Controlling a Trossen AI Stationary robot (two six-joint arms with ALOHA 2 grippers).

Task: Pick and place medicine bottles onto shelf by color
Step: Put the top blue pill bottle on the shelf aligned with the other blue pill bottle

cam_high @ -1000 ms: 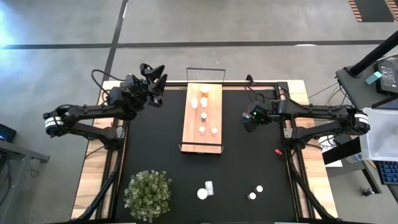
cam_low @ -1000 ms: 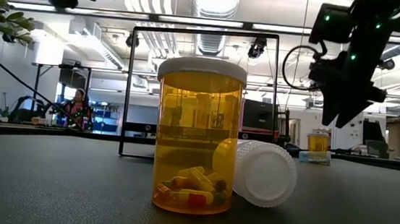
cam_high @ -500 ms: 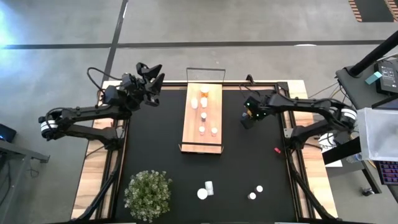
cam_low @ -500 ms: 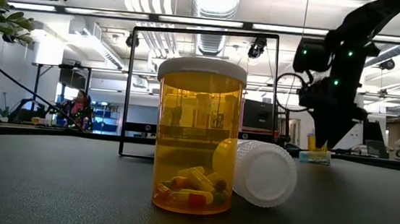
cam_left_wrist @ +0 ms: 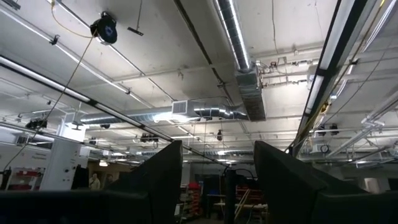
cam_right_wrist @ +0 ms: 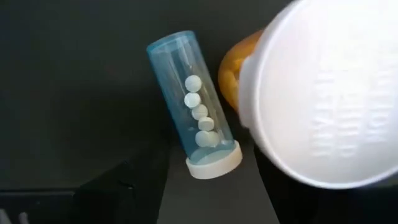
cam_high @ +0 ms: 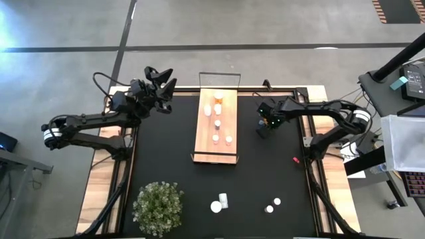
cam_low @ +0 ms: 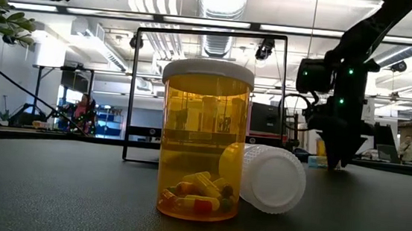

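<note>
Over on the right side of the black mat (cam_high: 166, 159), level with the far half of the shelf (cam_high: 216, 126), the right claw (cam_high: 264, 128) hangs low, pointing down. Its wrist camera shows what sits under it: a pale blue bottle (cam_right_wrist: 194, 106) lying on its side, white cap (cam_right_wrist: 214, 163) toward the claw's base, white tablets strung along its length. Touching or just beside it stands an orange bottle (cam_right_wrist: 235, 77) with a big white cap (cam_right_wrist: 326, 93). The claw's two fingers (cam_right_wrist: 124, 186) are spread apart and empty, one to either side of the blue bottle's cap end, so the bottle's long axis runs out ahead between them. I'd judge a straight drop and squeeze would suit, though the orange neighbour crowds one finger.

The left claw (cam_high: 159, 81) waits raised at the far left corner, fingers apart, well away from everything. Right arm is plainly the nearer.
</note>
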